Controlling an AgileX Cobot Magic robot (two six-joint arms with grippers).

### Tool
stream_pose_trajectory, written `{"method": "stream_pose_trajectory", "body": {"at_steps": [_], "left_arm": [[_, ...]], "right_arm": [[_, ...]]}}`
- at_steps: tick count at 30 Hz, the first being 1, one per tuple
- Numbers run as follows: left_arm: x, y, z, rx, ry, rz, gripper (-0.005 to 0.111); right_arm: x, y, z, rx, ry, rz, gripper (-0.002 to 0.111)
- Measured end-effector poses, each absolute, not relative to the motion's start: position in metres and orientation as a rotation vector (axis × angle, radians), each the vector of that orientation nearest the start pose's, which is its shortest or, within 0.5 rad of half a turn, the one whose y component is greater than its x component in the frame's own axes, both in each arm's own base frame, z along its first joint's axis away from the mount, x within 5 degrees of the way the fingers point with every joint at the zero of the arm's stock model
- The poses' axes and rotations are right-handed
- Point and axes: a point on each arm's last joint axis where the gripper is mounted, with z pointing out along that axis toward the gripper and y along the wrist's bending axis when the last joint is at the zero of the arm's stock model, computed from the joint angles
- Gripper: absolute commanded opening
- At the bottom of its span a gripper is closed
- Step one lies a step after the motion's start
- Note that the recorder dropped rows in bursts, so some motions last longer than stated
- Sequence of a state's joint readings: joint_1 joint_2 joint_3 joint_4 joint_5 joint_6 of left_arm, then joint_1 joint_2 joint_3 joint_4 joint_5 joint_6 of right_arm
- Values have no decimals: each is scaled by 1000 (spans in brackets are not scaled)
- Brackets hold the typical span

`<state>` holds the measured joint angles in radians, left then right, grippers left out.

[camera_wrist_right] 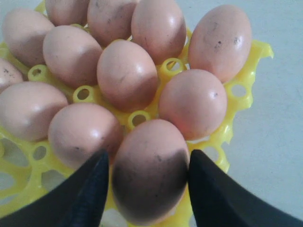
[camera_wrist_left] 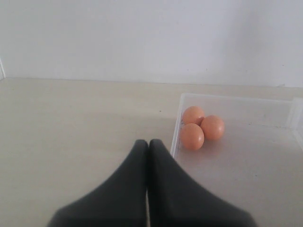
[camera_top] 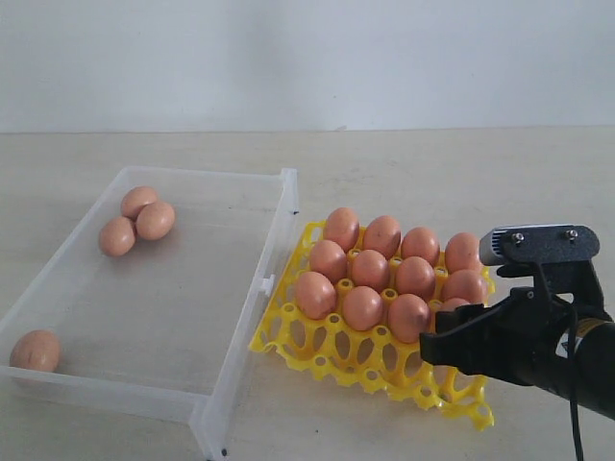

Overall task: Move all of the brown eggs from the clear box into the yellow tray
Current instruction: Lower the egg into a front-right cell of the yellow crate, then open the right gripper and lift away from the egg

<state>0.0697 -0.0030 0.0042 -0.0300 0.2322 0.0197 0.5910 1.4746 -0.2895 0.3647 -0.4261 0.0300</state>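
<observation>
Exterior view: the box point(camera_top: 279, 206) lies at 9 o'clock from the tray point(camera_top: 327, 351), just beside it. In the box, three eggs point(camera_top: 136, 221) touch each other toward 11 o'clock, and one egg point(camera_top: 36, 351) lies in the 7 o'clock corner. The right gripper point(camera_top: 437, 348) is over the tray's 4 o'clock part.

Left wrist view: the left gripper point(camera_wrist_left: 147, 144) has its fingers point(camera_wrist_left: 137, 161) pressed together, holding nothing. It is beside the box point(camera_wrist_left: 236, 97), well short of the three eggs point(camera_wrist_left: 191, 136).

Right wrist view: the right gripper point(camera_wrist_right: 147, 156) has its fingers point(camera_wrist_right: 85, 194) apart, on both sides of one egg point(camera_wrist_right: 149, 189) seated in the tray point(camera_wrist_right: 246, 94). I cannot tell whether they press it.

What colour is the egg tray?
The tray is bright yellow; the exterior view shows it best.
</observation>
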Motion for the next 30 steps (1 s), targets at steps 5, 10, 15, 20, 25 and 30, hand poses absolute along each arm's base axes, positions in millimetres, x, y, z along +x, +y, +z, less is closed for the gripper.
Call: {"method": "stream_pose_trajectory", "body": {"at_steps": [5,10,15,20,25,30], "left_arm": [[55,3,191,-63,1716,39,-4],[55,3,191,-63,1716,39,-4],[55,3,191,-63,1716,39,-4],[55,3,191,-63,1716,39,-4],[55,3,191,-63,1716,39,-4],[55,3,191,-63,1716,39,-4]], "right_arm": [[186,108,140,-178,2244,343,50],[185,108,155,-172,2172,377,50],[181,106,168,-189,2132,404,50],[178,109,191,-198,2054,458,50],[191,168,250,-494,1965,566,50],[231,265,306,-695,1956,677,50]]}}
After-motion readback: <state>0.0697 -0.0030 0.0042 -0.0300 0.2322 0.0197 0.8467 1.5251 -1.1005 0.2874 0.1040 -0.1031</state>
